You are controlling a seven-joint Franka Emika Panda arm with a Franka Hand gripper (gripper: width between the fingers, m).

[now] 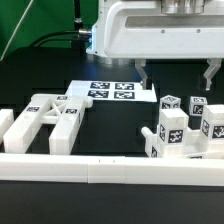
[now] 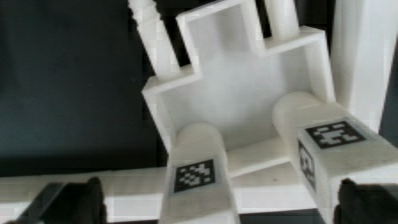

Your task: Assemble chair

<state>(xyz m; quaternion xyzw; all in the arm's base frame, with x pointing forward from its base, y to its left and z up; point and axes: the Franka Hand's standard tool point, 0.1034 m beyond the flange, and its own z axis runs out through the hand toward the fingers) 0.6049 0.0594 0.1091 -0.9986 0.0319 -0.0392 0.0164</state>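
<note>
The chair is partly assembled from white pieces. A ladder-like frame (image 1: 50,115) rests at the exterior view's left. A cluster of blocky tagged pieces (image 1: 180,125) stands at the exterior view's right. My gripper (image 1: 174,72) hangs open above and behind that cluster, touching nothing. In the wrist view a broad notched white piece (image 2: 231,85) lies below the gripper (image 2: 217,206), with two tagged bars (image 2: 199,170) rising from it toward the camera. Both dark fingertips (image 2: 71,205) show at the picture's edge, far apart, with nothing held between them.
The marker board (image 1: 112,90) lies flat behind the pieces at mid-table. A long white border bar (image 1: 110,165) runs across the table. The arm's white body (image 1: 150,30) fills the top of the exterior view. The table surface is black.
</note>
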